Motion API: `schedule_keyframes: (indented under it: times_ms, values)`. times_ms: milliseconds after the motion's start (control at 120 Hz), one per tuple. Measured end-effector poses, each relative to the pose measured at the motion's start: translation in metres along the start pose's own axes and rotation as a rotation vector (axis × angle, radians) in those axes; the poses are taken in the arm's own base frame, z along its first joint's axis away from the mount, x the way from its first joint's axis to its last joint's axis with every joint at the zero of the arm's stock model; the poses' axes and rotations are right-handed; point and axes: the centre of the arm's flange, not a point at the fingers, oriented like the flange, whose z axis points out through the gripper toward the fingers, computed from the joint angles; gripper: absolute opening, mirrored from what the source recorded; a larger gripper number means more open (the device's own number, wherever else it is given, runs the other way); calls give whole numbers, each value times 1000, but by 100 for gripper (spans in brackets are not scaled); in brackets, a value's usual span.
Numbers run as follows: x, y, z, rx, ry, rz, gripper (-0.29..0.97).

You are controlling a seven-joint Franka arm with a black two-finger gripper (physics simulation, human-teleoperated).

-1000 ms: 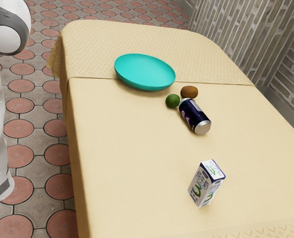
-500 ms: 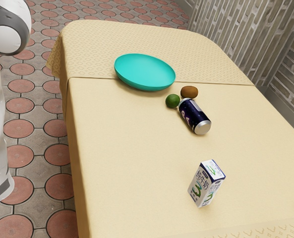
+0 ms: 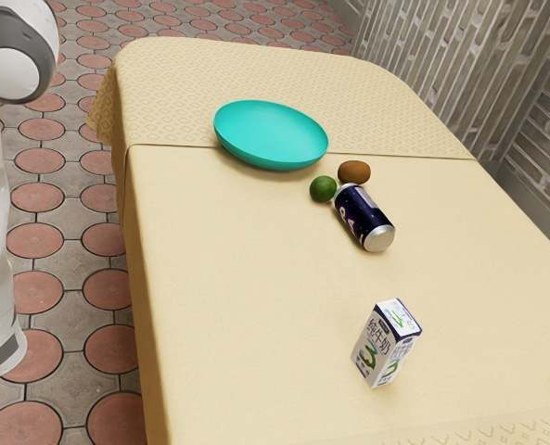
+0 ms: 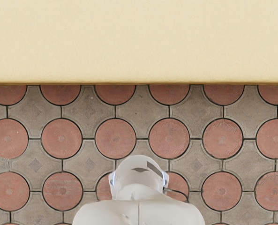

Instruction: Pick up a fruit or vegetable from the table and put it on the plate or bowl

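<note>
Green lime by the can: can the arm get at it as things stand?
Probably yes: nothing covers the lime; only the can and kiwi sit close on the exterior view's right of it.

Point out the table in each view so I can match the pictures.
Exterior view: the table spans the middle and right, bearing the teal plate.
Wrist view: the table is the cream band beyond the arm's white base.
Shared landmark: the round red floor tiles beside the table's edge.
</note>
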Motion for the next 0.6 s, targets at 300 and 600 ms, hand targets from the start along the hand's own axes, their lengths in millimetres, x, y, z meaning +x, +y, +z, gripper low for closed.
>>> schedule_keyframes:
  times_ms: [300,600]
  values:
    - [76,0,17,0,-18,0,68]
    - [153,0,53,0,-28,0,68]
